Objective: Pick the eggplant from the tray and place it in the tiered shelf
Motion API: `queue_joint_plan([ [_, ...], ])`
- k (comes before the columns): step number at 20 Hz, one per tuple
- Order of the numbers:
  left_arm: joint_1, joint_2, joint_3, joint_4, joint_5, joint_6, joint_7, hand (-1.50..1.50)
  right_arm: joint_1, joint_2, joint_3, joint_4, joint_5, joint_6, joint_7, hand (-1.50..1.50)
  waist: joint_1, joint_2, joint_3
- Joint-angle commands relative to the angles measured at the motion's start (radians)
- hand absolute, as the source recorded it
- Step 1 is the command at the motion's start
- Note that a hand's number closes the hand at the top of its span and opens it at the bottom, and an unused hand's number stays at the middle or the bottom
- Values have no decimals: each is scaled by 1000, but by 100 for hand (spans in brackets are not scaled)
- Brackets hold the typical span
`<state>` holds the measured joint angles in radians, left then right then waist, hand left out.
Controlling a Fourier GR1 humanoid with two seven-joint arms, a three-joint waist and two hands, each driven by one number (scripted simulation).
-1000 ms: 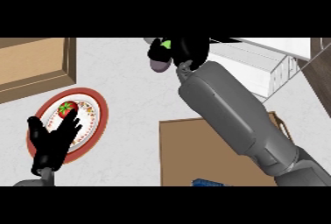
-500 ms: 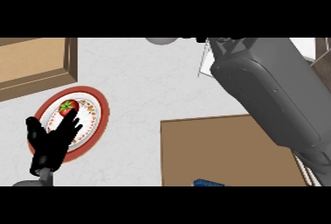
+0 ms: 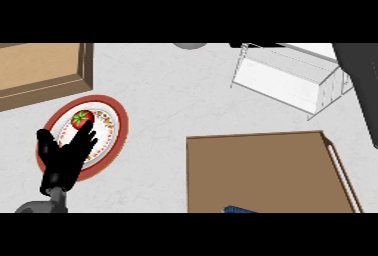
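Right forearm [image 3: 362, 85] has swung rightward, hand unseen; left hand [image 3: 65, 160] rests open over plate [image 3: 122, 125].

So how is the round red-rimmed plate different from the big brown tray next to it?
The round white plate with a red rim is a circle; the brown wooden tray is a rectangle. The plate is patterned, the tray plain brown. The plate looks smaller than the tray. The plate carries a red tomato, with the black left hand above it. Both lie flat on the pale speckled counter.
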<state>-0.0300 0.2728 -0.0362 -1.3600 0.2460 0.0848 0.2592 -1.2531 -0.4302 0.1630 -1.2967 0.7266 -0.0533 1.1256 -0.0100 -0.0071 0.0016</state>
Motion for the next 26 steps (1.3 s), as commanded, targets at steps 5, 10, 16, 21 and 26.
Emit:
queue_joint_plan([
  [5,-3,6,19,7,9,-29,15,0,-10,-121,-147,103,-62,115,-78,150,14,7,-2],
  [10,-13,-7,13,-27,-11,-5,54,0,-20,-122,-160,149,-77,183,-125,150,15,6,-2],
  [16,-25,-26,8,18,-24,-22,37,0,-27,-135,-178,365,-37,133,-297,150,24,11,-2],
  [21,-34,-75,-25,46,-81,8,-12,0,-18,-91,-185,437,18,17,-353,150,25,11,-2],
  [26,-28,-24,38,39,-36,-51,-2,0,1,-93,-201,518,45,-38,-449,150,26,11,-2],
])
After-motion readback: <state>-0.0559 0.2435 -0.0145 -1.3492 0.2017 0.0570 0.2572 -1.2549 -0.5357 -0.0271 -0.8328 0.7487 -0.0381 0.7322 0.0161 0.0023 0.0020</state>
